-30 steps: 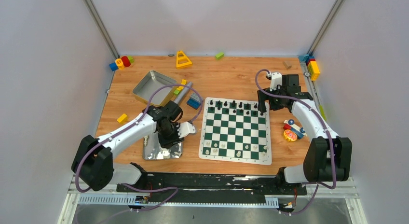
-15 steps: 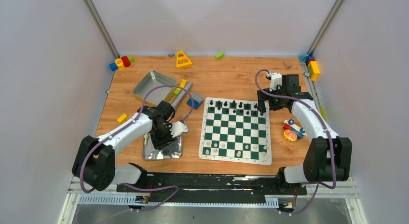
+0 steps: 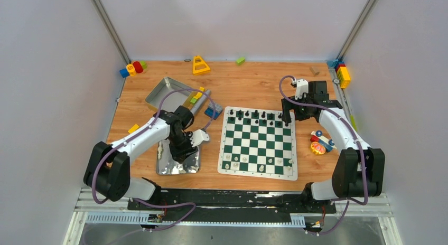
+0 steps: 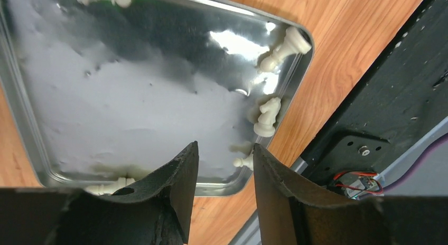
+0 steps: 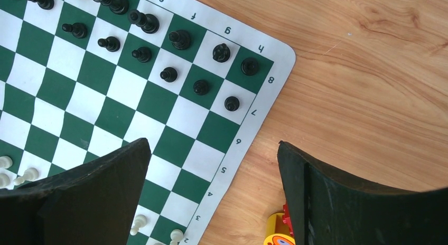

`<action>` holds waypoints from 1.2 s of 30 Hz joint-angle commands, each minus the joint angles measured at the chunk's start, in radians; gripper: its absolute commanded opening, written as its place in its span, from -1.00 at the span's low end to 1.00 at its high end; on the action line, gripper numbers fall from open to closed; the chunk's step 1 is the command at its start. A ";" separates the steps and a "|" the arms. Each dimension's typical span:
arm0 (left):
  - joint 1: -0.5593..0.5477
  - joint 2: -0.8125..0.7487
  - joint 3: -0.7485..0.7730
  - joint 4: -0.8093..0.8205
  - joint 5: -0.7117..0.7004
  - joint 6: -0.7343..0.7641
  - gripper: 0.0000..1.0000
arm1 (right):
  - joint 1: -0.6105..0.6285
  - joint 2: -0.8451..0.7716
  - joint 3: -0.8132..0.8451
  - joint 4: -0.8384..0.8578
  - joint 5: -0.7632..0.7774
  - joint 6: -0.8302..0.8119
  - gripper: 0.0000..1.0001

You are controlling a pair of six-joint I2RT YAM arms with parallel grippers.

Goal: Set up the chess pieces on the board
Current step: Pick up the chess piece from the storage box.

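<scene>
Broadly, the wooden bench is carrying everything, and the green-and-white board is lying flat on its right half, between the two arms. Left of the board, a shiny tray is sitting close to the bench's near edge. The left pincer is hovering over this tray, pointing down, its fingers spread a little and gripping nothing. The right pincer is hanging over the board's far right corner, spread wide and likewise empty. A red and yellow toy is lying on the bench just right of the board. Black pieces are standing in two rows along the board's far edge, and the right wrist view is showing them upright on ranks seven and eight. A few white pieces are standing on the two near ranks, with gaps between them. More white pieces are lying on their sides in the tray: a knight and a tall piece are resting near the rim, and a small piece is showing in the gap between the left fingers, below them.
</scene>
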 commanded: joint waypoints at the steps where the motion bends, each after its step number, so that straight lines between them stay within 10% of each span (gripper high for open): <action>1: -0.045 0.015 0.052 0.040 0.087 0.036 0.00 | 0.005 0.005 0.039 0.005 -0.007 -0.010 0.84; 36: -0.279 -0.111 -0.234 0.357 0.043 0.282 -0.13 | 0.005 0.032 0.040 -0.001 0.002 -0.015 0.83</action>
